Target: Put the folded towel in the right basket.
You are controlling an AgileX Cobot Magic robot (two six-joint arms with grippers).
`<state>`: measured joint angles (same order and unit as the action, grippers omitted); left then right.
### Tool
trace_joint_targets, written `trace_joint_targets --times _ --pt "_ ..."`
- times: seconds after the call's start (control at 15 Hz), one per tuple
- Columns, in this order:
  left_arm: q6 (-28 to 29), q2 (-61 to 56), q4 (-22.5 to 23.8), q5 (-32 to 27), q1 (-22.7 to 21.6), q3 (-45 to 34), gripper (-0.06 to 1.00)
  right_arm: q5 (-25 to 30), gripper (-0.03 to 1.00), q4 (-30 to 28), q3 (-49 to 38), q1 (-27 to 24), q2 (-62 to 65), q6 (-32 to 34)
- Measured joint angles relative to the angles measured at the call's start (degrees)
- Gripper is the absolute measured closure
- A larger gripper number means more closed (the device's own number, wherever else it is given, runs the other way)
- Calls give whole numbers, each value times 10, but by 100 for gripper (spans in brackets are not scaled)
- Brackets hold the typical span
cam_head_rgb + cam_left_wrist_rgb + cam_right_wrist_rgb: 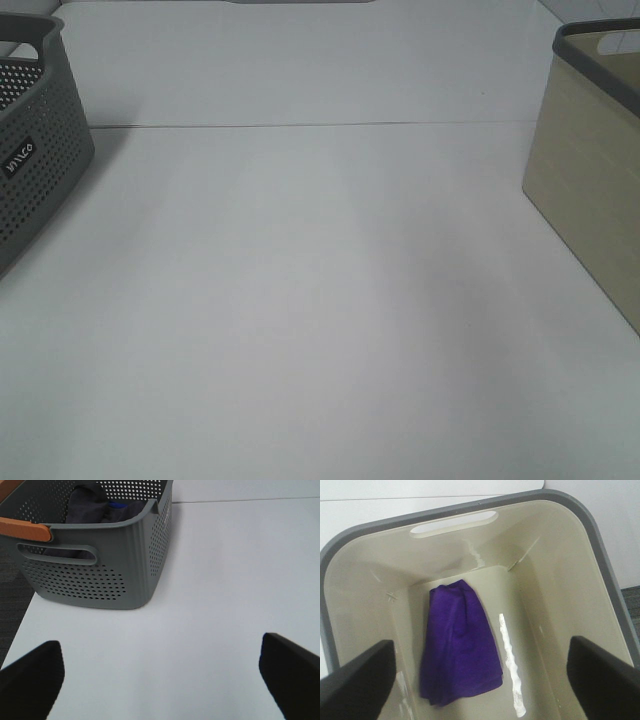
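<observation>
A purple folded towel (459, 642) lies on the floor of the beige right basket (555, 555) in the right wrist view. My right gripper (480, 680) is open and empty, hovering above the basket with its fingers (357, 682) apart on either side of the towel. The same basket (590, 170) shows at the right edge of the exterior high view, its inside hidden. My left gripper (160, 680) is open and empty above the white table, near the grey perforated left basket (100, 565). Neither gripper shows in the exterior high view.
The grey left basket (30, 150) stands at the table's left edge and holds dark cloths (95, 507); an orange handle (25, 529) crosses its rim. A seam line (320, 125) runs across the white table (300, 300).
</observation>
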<state>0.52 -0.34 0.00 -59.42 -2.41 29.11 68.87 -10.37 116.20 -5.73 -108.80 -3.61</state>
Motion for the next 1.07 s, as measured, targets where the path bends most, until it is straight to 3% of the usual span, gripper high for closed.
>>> trace_joint_targets --times 0.27,0.53,0.73,0.93,1.07 --pt "0 0 0 0 0 0 -5 7 -1 49 0 0 0 29" --pt "0 0 0 0 0 0 -5 10 -1 150 0 1 5 31" --pt "0 0 0 0 0 0 -5 7 -1 172 0 13 34 32" --pt "0 0 0 0 0 0 -5 -23 -1 152 0 88 50 32" --pt "0 0 0 0 0 0 -5 -12 -1 117 0 149 52 57"
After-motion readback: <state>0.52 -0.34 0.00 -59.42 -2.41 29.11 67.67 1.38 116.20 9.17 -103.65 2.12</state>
